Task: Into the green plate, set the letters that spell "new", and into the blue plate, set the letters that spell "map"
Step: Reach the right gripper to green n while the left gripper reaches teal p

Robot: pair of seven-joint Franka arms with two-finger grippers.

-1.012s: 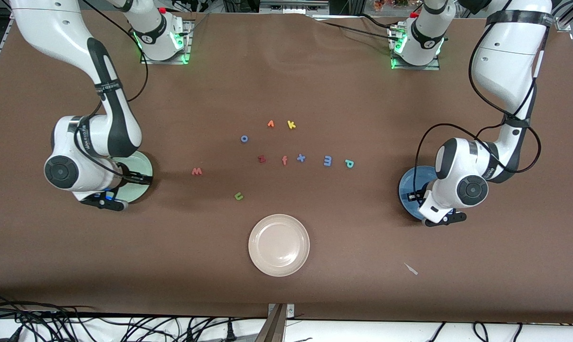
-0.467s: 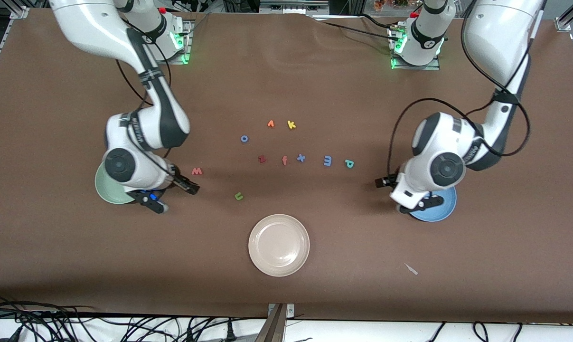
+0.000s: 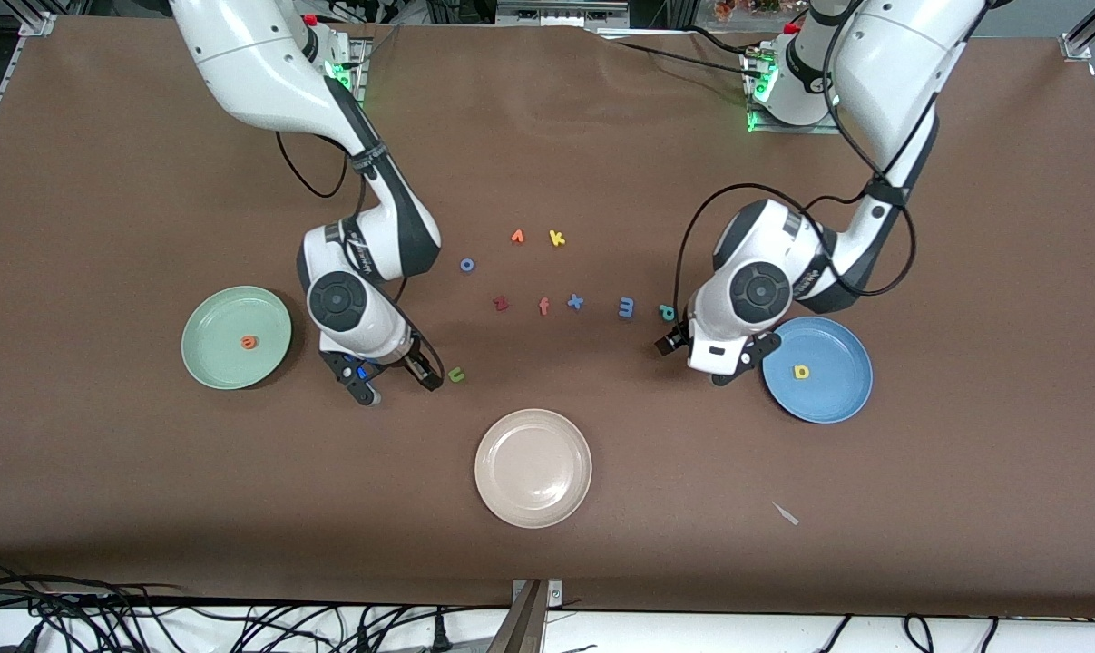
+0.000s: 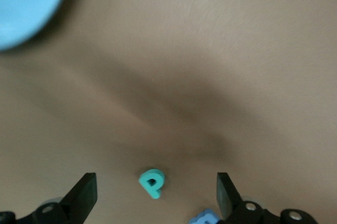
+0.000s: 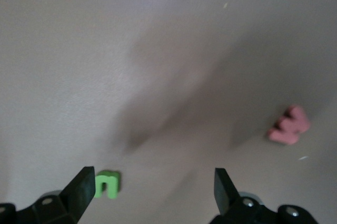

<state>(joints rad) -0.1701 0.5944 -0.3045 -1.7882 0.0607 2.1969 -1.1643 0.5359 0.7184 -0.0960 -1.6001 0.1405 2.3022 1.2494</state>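
Observation:
The green plate [image 3: 216, 363] holds the orange e [image 3: 249, 342]. On the blue plate [image 3: 837, 394] lies the yellow a [image 3: 801, 371]. My left gripper [image 3: 677, 343] hangs open over the table by the teal p [image 3: 667, 312]. In the left wrist view the p [image 4: 152, 182] shows between the open fingers of the left gripper [image 4: 155, 195], the blue m [image 4: 205, 217] beside it. My right gripper [image 3: 417, 370] is open next to the olive n [image 3: 456, 374]. The right wrist view shows the right gripper [image 5: 152, 184], the n [image 5: 107, 184] and the pink w [image 5: 288, 126]. The right arm hides the w from the front.
A cream plate [image 3: 533, 508] sits nearer the front camera, mid-table. Other letters lie between the arms: blue o [image 3: 466, 265], orange v-like letter [image 3: 517, 237], yellow k [image 3: 557, 238], dark red z [image 3: 501, 304], f [image 3: 543, 307], blue x [image 3: 575, 301]. A white scrap [image 3: 786, 513] lies nearer the camera than the blue plate.
Both arms swung from over their plates toward mid-table. The left gripper opened; the yellow a now lies in the blue plate. The orange e shows in the green plate.

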